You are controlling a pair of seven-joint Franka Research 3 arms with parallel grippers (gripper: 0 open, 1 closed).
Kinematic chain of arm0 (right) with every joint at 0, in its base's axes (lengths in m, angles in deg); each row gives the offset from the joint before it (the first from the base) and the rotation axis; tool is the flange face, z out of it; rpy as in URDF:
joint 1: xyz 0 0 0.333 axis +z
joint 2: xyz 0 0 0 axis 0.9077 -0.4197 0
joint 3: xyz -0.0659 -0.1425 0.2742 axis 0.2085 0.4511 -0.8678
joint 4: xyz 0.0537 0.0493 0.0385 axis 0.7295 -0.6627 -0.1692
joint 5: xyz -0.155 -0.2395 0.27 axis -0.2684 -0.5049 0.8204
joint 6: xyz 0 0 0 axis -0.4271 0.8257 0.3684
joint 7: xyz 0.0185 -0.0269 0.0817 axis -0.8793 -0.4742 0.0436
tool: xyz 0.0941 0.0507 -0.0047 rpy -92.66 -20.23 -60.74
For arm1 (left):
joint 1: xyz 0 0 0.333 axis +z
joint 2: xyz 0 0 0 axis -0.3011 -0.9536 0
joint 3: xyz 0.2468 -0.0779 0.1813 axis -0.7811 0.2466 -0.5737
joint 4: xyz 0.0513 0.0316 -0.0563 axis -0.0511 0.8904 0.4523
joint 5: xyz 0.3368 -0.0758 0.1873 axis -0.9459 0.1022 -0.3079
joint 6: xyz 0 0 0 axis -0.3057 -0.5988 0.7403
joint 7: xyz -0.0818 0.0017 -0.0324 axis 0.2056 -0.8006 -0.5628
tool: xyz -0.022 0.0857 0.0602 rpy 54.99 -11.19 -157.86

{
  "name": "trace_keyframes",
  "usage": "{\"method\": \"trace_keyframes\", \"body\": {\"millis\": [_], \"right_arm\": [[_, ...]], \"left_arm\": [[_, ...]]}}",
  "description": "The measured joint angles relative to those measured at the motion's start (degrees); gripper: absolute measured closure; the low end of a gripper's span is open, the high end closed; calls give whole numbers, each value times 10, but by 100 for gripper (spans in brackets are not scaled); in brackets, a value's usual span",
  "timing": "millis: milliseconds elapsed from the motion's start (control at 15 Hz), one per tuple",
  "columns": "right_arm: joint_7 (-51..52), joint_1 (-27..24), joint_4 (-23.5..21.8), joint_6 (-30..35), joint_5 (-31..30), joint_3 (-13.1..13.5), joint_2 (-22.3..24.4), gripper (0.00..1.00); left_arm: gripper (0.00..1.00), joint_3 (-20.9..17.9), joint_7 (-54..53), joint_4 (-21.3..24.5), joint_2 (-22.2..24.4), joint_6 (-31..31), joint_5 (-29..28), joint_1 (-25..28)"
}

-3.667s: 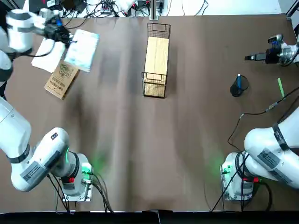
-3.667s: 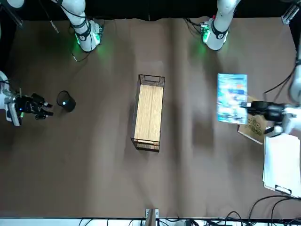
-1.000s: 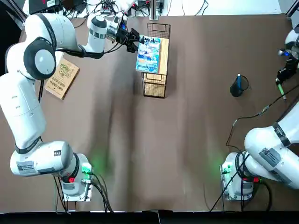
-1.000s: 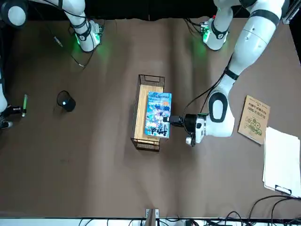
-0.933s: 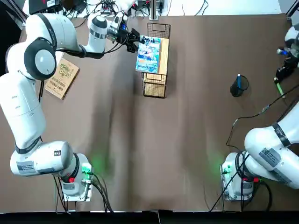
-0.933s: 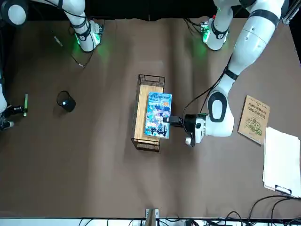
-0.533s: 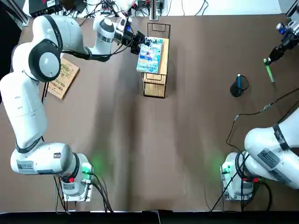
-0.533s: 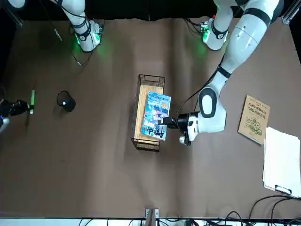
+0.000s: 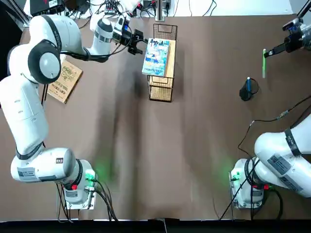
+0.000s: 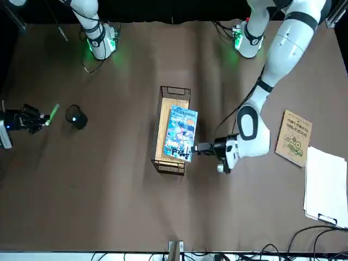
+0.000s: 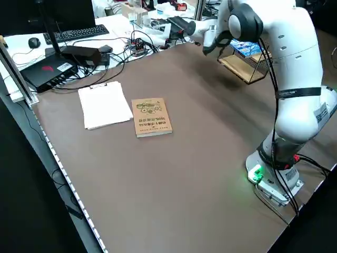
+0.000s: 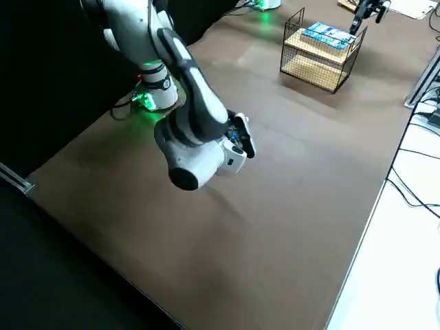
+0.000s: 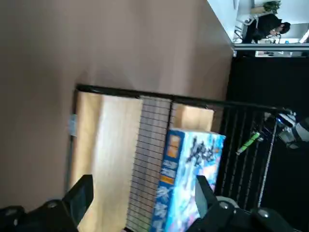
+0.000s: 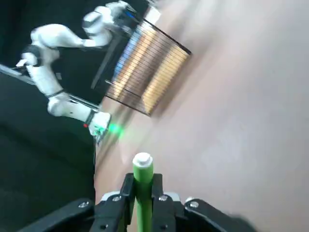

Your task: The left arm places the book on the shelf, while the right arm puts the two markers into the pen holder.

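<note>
One marker remains: the blue marker (image 9: 249,85) stands in the cup (image 9: 244,93), and the right gripper (image 9: 267,54) pinches the green marker (image 9: 264,69), near the cup on its far right side. Next it likely must swing left and toward the bases, align and lower. The left gripper (image 13: 142,186), spread open, is beside the book (image 10: 180,133), which lies on the shelf (image 10: 162,122), apparently released.
</note>
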Motion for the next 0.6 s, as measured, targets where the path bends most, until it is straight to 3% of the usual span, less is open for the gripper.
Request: {"method": "trace_keyframes", "body": {"millis": [200, 333, 400, 600], "right_arm": [[118, -12, -47, 0, 40, 1, -15, 82], [147, -19, -58, -1, 45, 2, -29, 82], [161, -22, -60, -1, 46, 2, -37, 82], [183, -22, -61, -4, 46, 2, -48, 82]], "left_arm": [[0, -1, 42, -1, 5, -24, -90, 37], [0, -1, 108, -8, 12, -84, -196, 75], [0, 2, 166, -26, 20, -147, -303, 115], [0, 4, 224, -58, 49, -207, -415, 155]]}}
